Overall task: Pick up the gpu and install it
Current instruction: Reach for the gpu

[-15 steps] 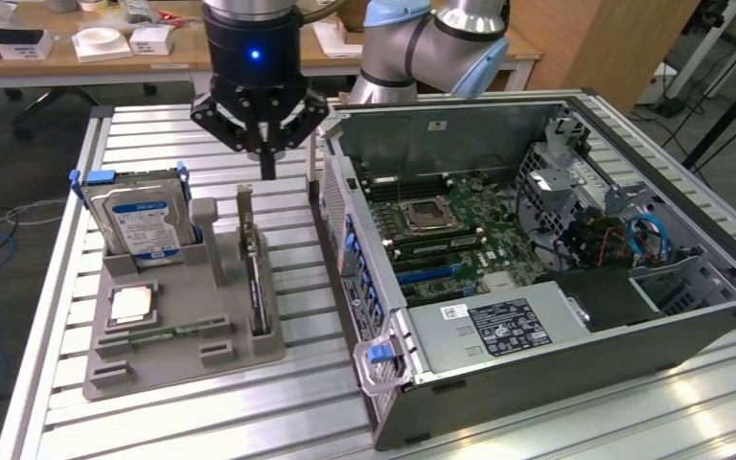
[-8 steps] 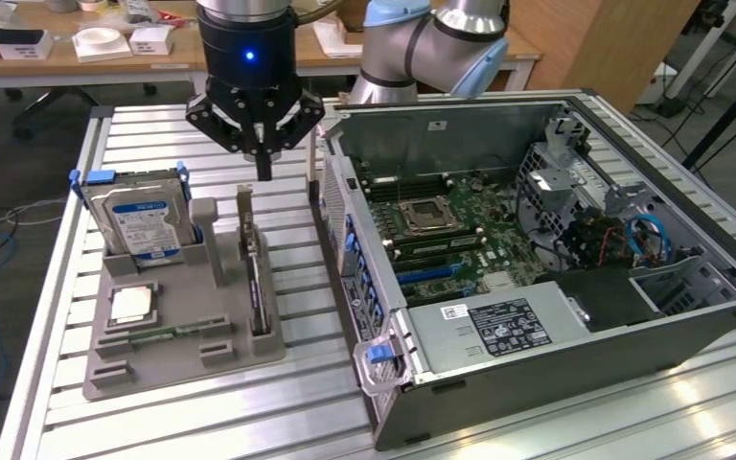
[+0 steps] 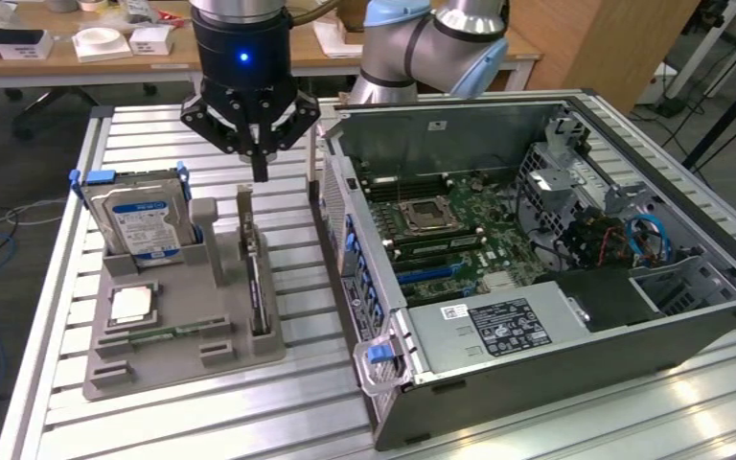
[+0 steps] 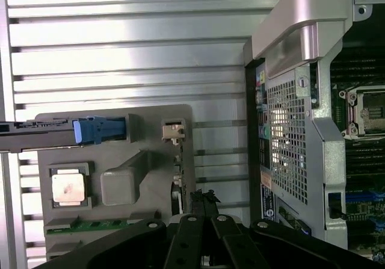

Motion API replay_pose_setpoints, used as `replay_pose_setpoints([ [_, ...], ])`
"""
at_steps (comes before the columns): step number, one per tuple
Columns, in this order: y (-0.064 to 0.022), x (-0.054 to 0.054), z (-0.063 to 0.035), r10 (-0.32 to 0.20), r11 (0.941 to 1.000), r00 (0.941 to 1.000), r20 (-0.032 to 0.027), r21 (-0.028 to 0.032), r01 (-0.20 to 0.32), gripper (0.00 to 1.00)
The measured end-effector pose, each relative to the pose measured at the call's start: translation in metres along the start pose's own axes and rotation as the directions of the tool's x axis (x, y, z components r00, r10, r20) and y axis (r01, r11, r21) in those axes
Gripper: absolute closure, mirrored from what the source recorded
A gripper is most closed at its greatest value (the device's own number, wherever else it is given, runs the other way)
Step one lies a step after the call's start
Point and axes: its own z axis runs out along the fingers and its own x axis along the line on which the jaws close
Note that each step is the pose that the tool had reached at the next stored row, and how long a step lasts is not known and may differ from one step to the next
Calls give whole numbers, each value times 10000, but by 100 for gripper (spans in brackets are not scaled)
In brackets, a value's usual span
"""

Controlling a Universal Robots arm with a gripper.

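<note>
The gpu point(image 3: 257, 268) stands on edge in a slot of the grey holder point(image 3: 221, 350), seen as a thin dark card with a silver bracket at its far end. My gripper point(image 3: 260, 172) hangs just above that far end, fingers shut together and holding nothing. In the wrist view the shut fingertips point(image 4: 204, 201) point down beside the gpu's bracket point(image 4: 173, 130) and its thin edge. The open computer case point(image 3: 535, 259) lies on the exterior view's right, its green motherboard point(image 3: 471, 225) exposed.
In the same holder stand a hard drive point(image 3: 145, 216) with a blue-white label, a square processor point(image 3: 129, 305) and a narrow memory stick point(image 3: 164, 333). The case's side wall point(image 4: 295, 100) is close to the holder. A slatted aluminium table point(image 3: 150, 422) carries everything.
</note>
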Motion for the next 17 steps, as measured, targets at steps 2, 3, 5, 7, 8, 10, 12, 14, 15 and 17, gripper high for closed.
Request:
replay_pose_setpoints([
  [2,-1,10,2,0,10000,10000,0,0,0,89],
  [3,-1,15,3,0,10000,10000,-1,0,0,89],
  [5,-2,25,5,0,10000,10000,-1,0,0,89],
  [7,-3,35,7,0,10000,10000,-1,0,0,89],
  [8,-3,41,8,0,10000,10000,-1,0,0,89],
  [10,-4,52,10,0,10000,10000,-1,0,0,89],
  [12,-5,63,12,0,10000,10000,-1,0,0,89],
  [14,-6,74,14,0,10000,10000,-2,0,0,89],
  [15,-7,79,15,0,10000,10000,-2,0,0,89],
  [17,-7,90,17,0,10000,10000,-3,0,0,89],
])
